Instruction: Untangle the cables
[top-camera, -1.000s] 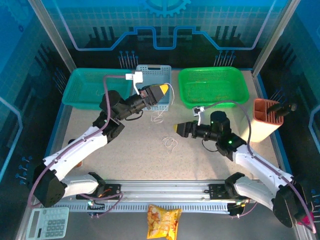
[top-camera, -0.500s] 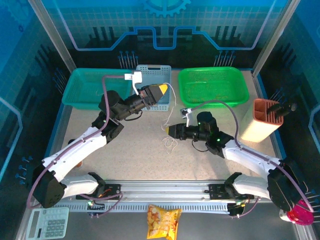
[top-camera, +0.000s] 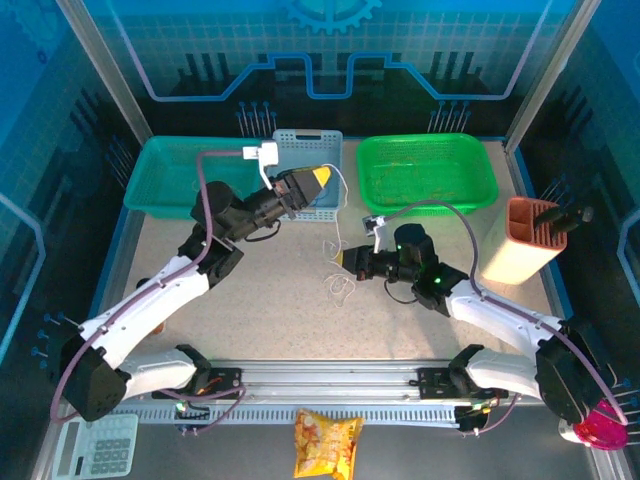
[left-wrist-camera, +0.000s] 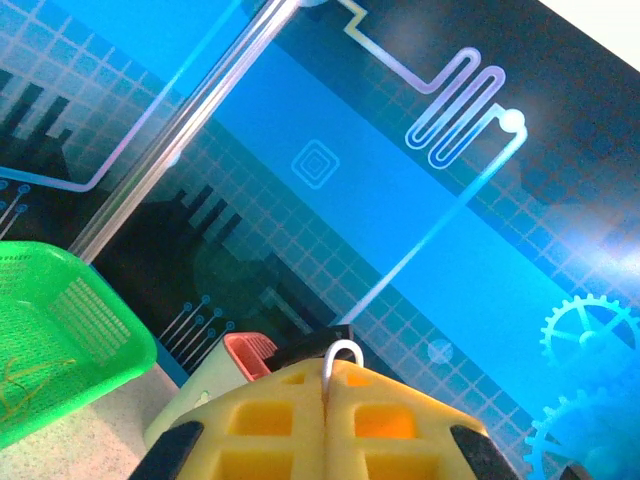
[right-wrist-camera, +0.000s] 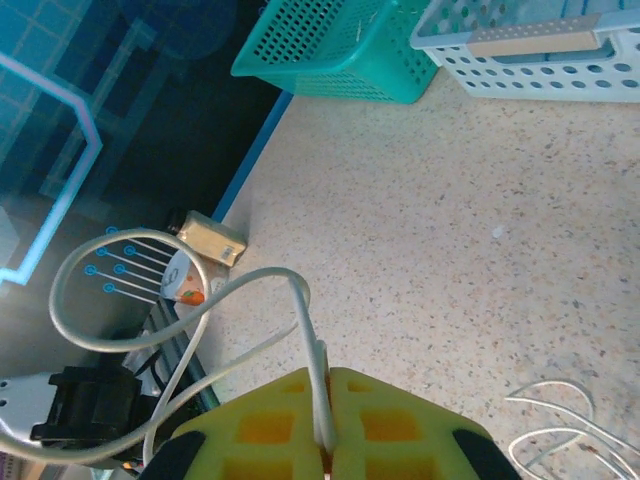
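Note:
The cables are thin cream-white wires. One strand (top-camera: 338, 208) runs down from my left gripper (top-camera: 320, 179), raised in front of the pale blue basket, to my right gripper (top-camera: 346, 260) low over the table's middle. A small looped clump (top-camera: 339, 288) lies on the table just below the right gripper. In the left wrist view the yellow pads (left-wrist-camera: 270, 410) are pressed together on a white loop (left-wrist-camera: 342, 352). In the right wrist view my right gripper (right-wrist-camera: 324, 385) is shut on a white cable (right-wrist-camera: 305, 305) that curls off to the left; more loops (right-wrist-camera: 560, 420) lie on the table at the lower right.
Along the back stand a teal basket (top-camera: 185, 178), a pale blue basket (top-camera: 306, 148) and a green basket (top-camera: 428, 172). A cream and orange holder (top-camera: 522, 242) stands at the right. A snack bag (top-camera: 327, 440) and a calculator (top-camera: 95, 447) lie beyond the near rail.
My right arm reached left to the hanging cable and its jaws closed on it. The left gripper, still shut on the cable, shifted slightly up and left.

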